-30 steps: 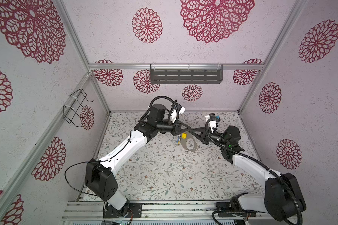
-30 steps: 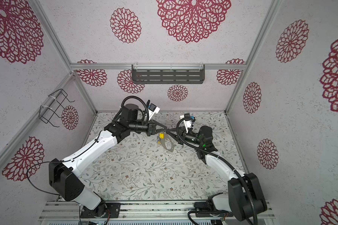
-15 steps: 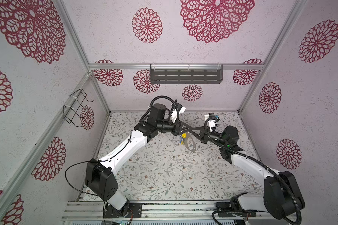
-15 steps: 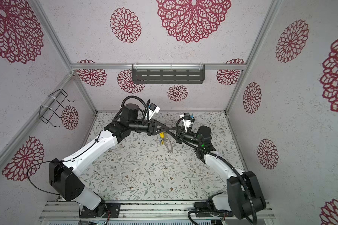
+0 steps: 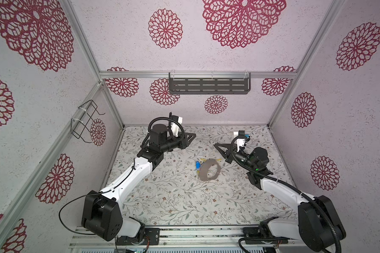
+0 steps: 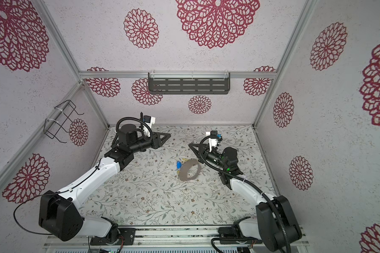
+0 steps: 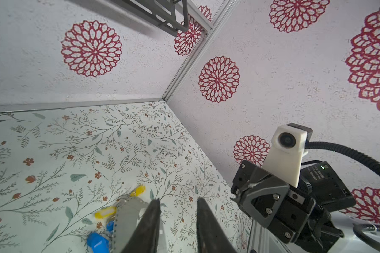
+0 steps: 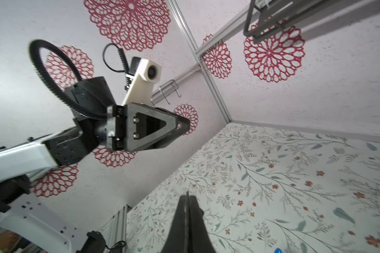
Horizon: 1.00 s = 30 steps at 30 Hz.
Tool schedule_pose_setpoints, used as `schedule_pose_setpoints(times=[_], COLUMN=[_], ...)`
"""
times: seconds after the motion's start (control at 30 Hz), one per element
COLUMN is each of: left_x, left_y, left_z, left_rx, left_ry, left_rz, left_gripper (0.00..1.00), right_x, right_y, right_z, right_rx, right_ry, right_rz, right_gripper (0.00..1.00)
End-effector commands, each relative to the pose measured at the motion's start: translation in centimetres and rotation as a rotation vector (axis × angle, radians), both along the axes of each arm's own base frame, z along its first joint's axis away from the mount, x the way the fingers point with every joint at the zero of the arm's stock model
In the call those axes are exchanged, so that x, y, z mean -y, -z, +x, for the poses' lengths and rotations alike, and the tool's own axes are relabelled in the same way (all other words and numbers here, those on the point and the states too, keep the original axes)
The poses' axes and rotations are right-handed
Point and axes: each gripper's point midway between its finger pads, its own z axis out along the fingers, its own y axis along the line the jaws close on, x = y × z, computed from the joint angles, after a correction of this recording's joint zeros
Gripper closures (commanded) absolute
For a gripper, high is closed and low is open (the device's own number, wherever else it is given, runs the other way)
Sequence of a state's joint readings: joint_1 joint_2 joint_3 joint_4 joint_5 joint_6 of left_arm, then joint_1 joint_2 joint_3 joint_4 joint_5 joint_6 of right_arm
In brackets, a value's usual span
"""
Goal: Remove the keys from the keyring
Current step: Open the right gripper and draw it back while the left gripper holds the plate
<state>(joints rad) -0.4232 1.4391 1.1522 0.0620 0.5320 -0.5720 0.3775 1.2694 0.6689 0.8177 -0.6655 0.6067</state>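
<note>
Fingers on the left gripper gape a bit, the right gripper is pinched shut, both empty; the keys look still on the keyring.

in the left wrist view you only get part of the keyring: one finger of the left gripper covers a stretch of it and the picture's edge cuts the rest. the blue key is clipped by that same edge, and one end of a yellow key is lost at the ring's rim. in both top views the keys are too small for you to count or to tell whether they hang on the ring. in the right wrist view a blue speck at the edge is too little to name.
</note>
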Motion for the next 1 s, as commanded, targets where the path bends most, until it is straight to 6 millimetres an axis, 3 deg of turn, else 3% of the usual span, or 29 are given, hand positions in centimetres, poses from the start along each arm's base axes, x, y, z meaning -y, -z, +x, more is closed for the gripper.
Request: schedule_pose_setpoints(times=[0.0,0.27,0.4,0.5,0.63,0.77,0.9,0.97], left_x=[0.8,4.8,5.8,6.1,5.7,5.7,6.9,7.3], left_y=[2.0,7.9,10.2,12.5,14.6,15.0,14.7,15.1], left_z=[0.2,0.7,1.8,1.9,1.7,2.0,1.7,1.8], left_rx=[-0.035,-0.132,-0.172,-0.193,-0.205,-0.253,-0.307,-0.317], left_ry=[0.022,0.091,0.068,0.046,0.011,-0.033,-0.105,-0.152], left_rz=[0.004,0.134,0.187,0.313,0.416,0.405,0.358,0.346], left_gripper=[0.67,0.64,0.61,0.57,0.53,0.55,0.56,0.56], right_x=[2.4,9.2,10.3,9.7,7.1,4.3,2.0,1.6], right_y=[4.5,15.5,19.1,21.1,23.9,26.5,27.0,26.2], right_z=[1.7,3.6,5.6,7.0,7.2,5.8,3.2,2.4], right_rx=[-0.098,-0.418,-0.533,-0.604,-0.681,-0.739,-0.742,-0.718], right_ry=[0.18,0.512,0.503,0.457,0.329,0.216,0.13,0.102], right_rz=[-0.186,-0.445,-0.454,-0.423,-0.352,-0.326,-0.37,-0.38], right_gripper=[1.0,1.0,1.0,1.0,0.96,0.99,1.0,1.0])
